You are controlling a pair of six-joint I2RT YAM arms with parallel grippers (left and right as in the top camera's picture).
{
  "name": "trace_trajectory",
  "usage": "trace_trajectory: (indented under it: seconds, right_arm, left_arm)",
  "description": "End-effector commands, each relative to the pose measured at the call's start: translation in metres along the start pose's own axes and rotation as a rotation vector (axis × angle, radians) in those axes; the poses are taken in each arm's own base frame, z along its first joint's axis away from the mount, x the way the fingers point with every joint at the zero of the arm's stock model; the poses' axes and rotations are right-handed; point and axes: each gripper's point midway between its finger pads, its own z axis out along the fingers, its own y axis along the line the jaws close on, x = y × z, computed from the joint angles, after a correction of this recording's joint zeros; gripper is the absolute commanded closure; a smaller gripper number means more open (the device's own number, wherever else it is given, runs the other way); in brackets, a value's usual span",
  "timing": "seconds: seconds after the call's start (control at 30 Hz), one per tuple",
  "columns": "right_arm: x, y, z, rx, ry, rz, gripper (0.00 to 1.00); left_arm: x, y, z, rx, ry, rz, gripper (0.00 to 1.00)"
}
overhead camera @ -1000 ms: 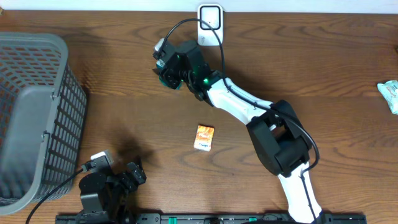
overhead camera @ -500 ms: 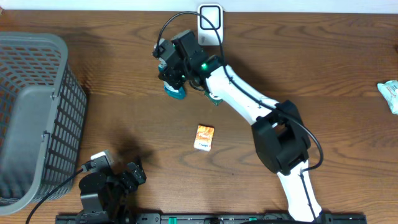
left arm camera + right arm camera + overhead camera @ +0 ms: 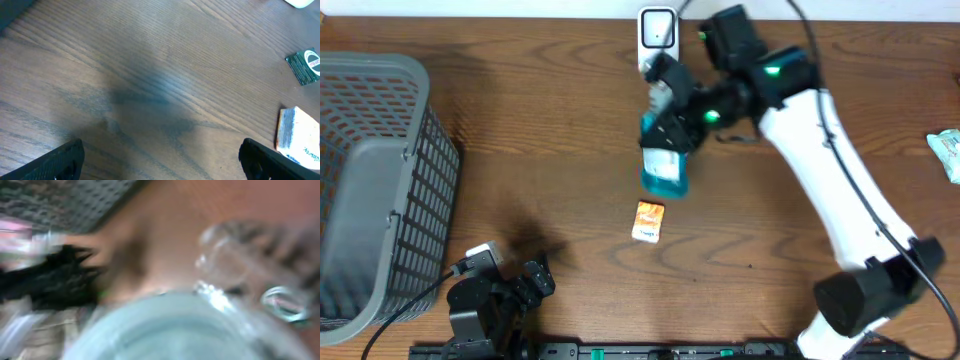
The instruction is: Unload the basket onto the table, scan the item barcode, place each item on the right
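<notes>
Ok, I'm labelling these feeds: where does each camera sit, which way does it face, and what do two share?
Overhead: above the table, looking down; both arms show, right gripper holding the teal container.
Left wrist: low, angled down at the table; open left gripper at the lower corners.
Right wrist: blurred, close on the container, basket beyond; own fingers unclear.
Shared: overhead and left wrist show the small packet.

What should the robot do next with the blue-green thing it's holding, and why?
Probably move the teal container toward the white scanner at the back edge of the table and turn its barcode to face it. The right fingers hold it in the air, short of the scanner, and no barcode shows from above.
</notes>
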Motion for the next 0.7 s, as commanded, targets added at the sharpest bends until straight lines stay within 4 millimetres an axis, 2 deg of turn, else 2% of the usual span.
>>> trace_trajectory:
  seconds: [0.0, 0.1, 0.37, 0.53, 0.67]
  right_arm:
    - [0.009, 0.065, -0.026, -0.322, -0.069, -0.185, 0.99]
    - [0.033, 0.089, -0.035, -0.426, -0.029, -0.234, 0.99]
    - [0.059, 0.112, -0.009, -0.535, 0.06, -0.206, 0.99]
    - [0.066, 0.117, 0.003, -0.548, 0.088, -0.226, 0.99]
    - [0.067, 0.101, 0.012, -0.463, 0.114, -0.284, 0.99]
  left_arm:
    - [0.011, 0.006, 0.003, -0.022, 0.038, -0.001, 0.02]
    - [0.011, 0.006, 0.003, -0.023, 0.038, -0.001, 0.02]
    - [0.011, 0.006, 0.003, -0.022, 0.038, -0.001, 0.02]
    - [0.011, 0.006, 0.003, -0.023, 0.038, -0.001, 0.02]
    - [0.011, 0.006, 0.003, -0.022, 0.038, -0.001, 0.02]
